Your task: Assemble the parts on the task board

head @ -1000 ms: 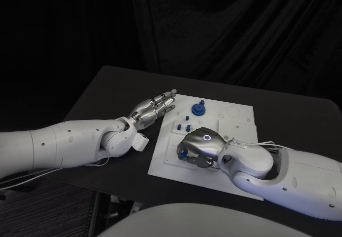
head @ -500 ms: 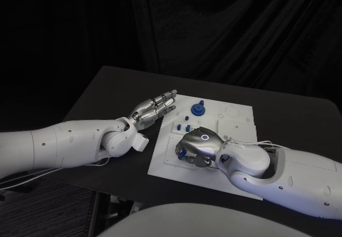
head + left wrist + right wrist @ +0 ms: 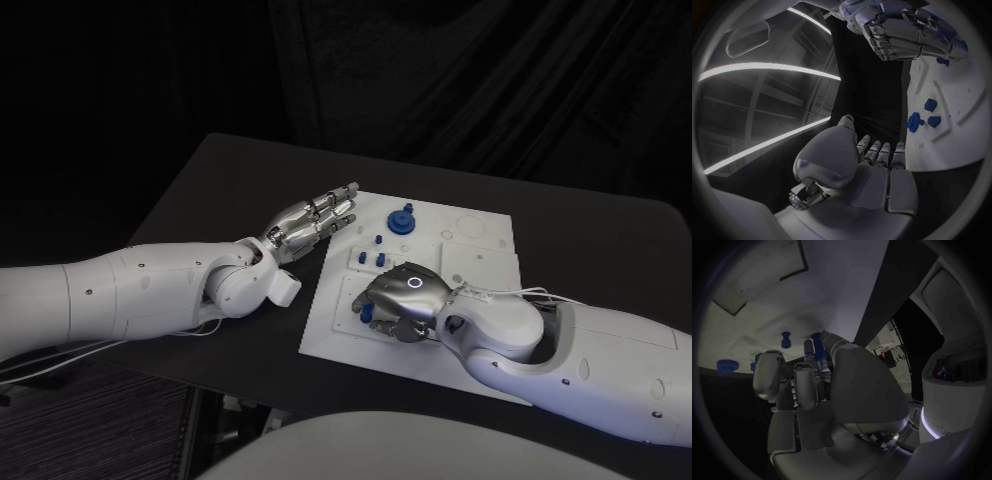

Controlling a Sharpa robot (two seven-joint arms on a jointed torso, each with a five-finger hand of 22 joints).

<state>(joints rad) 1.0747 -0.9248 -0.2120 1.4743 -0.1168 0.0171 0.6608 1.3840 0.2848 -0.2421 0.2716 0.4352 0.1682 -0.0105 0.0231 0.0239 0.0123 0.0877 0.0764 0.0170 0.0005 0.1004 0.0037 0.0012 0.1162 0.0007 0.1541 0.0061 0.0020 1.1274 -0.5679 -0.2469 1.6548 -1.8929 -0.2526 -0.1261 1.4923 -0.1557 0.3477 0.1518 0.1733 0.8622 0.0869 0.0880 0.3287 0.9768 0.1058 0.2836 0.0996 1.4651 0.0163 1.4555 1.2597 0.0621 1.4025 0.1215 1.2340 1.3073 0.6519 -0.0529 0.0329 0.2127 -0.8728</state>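
The white task board (image 3: 476, 235) lies mid-table. A large blue part (image 3: 401, 218) stands near its far left, with small blue parts (image 3: 371, 259) in front of it. My right hand (image 3: 401, 302) is curled over the board's near-left area; a blue peg (image 3: 817, 346) sits pinched between its thumb and fingers, close to the board (image 3: 748, 315). Other blue parts (image 3: 786, 339) stand just beyond. My left hand (image 3: 310, 222) hovers flat by the board's left edge, its fingers (image 3: 878, 152) stretched out and holding nothing. The left wrist view also shows the blue parts (image 3: 914, 121) and the right hand (image 3: 901, 30).
The black table (image 3: 231, 190) runs on to the left of and behind the board. My left forearm (image 3: 130, 295) crosses the table's near-left corner, and my right forearm (image 3: 577, 350) crosses the board's right edge.
The right hand has shifted slightly down and left over the board's near-left area. The left hand has stayed still.
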